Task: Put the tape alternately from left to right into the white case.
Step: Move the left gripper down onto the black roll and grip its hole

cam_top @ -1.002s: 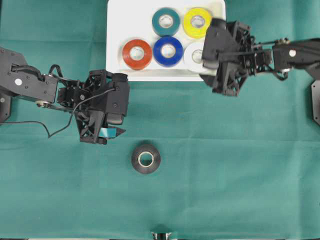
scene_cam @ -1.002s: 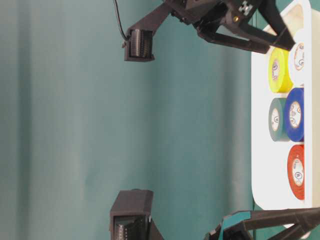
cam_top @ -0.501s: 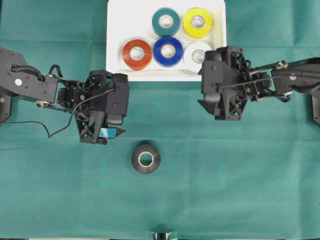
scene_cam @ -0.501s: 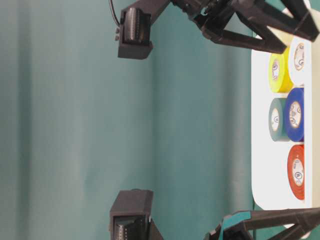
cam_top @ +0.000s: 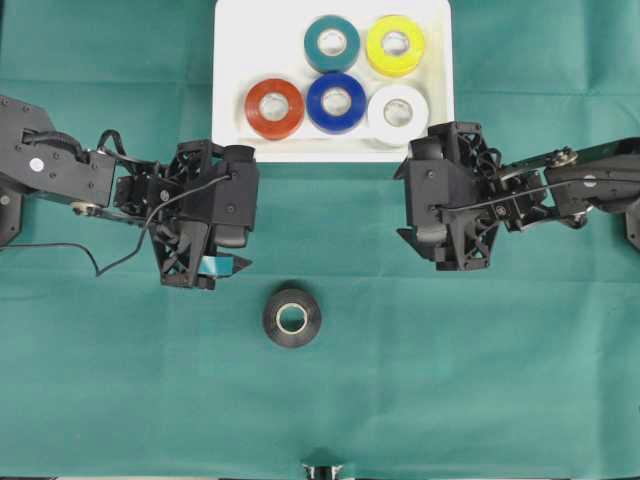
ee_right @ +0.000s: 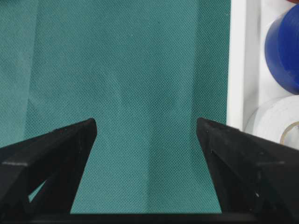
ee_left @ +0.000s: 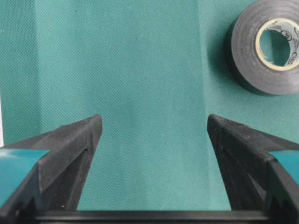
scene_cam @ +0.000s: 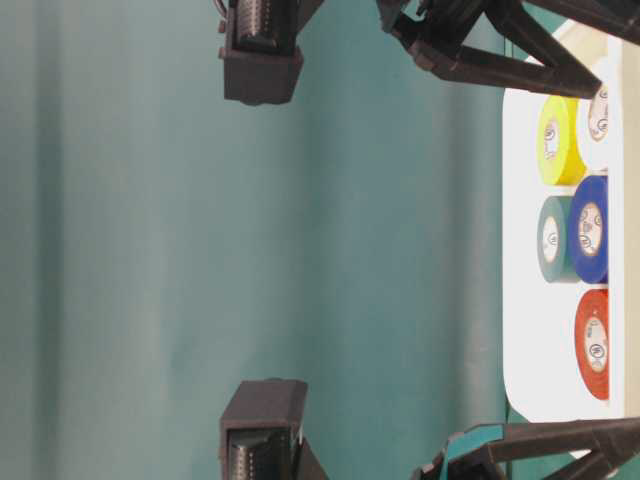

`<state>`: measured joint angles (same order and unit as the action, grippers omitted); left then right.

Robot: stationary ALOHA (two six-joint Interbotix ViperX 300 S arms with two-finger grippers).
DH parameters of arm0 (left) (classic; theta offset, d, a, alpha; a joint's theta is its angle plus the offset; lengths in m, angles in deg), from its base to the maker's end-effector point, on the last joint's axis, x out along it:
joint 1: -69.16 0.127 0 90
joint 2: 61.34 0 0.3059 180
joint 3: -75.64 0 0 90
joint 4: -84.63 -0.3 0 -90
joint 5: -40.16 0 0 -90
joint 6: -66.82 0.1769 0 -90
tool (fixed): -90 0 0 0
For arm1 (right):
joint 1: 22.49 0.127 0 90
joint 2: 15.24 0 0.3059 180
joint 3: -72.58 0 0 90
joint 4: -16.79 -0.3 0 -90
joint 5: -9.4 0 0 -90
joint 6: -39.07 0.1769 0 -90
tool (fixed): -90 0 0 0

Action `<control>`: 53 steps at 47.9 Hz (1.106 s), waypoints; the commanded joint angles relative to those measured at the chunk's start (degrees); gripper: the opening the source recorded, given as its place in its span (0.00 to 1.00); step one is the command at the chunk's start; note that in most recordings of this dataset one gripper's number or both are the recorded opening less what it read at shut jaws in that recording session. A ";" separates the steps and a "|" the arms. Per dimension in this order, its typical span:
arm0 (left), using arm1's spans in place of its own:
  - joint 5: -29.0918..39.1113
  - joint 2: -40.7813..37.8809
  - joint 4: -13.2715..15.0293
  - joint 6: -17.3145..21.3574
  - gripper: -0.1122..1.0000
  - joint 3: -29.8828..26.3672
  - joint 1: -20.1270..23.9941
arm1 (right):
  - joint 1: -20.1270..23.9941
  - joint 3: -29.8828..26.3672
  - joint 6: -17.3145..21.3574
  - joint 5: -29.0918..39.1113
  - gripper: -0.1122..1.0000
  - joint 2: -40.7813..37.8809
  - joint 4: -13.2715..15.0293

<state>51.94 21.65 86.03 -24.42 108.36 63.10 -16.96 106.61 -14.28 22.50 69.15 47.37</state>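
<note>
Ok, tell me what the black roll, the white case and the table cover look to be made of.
Black roll: glossy vinyl-like tape, soft sheen, pale cardboard-looking core.
White case: smooth moulded plastic, probably, with rounded corners and raised rim.
Table cover: matte green woven cloth; fine weave shows.

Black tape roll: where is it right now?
In the overhead view the black tape roll lies flat on the green cloth, outside the white case, below and right of the open left tool.

Backdrop: green cloth over the whole work surface.
The green cloth (cam_top: 480, 380) fills the overhead frame edge to edge; faint fold creases run across centre and along the lower third. Woven texture shows in both wrist views. Light even, shadows soft. A small dark fitting (cam_top: 322, 470) sits at bottom centre.
</note>
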 commanded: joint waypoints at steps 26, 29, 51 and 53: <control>-0.26 -2.55 0.18 -7.03 0.94 -6.06 -5.27 | 0.18 -0.44 0.09 -0.26 0.75 1.67 -0.09; -0.18 -3.16 0.18 -9.58 0.94 -6.86 -5.80 | 0.18 -0.44 0.09 -0.18 0.75 1.58 -0.09; 3.87 -7.21 0.18 -24.08 0.94 -11.51 -7.38 | 0.18 -0.35 0.00 -0.18 0.75 1.58 -0.09; 3.96 -7.56 0.18 -24.08 0.94 -11.60 -7.38 | 0.18 -0.44 0.00 -0.18 0.75 1.58 -0.09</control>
<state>55.81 13.74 86.12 -48.41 98.17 55.98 -16.96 106.70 -14.28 22.59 69.24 47.29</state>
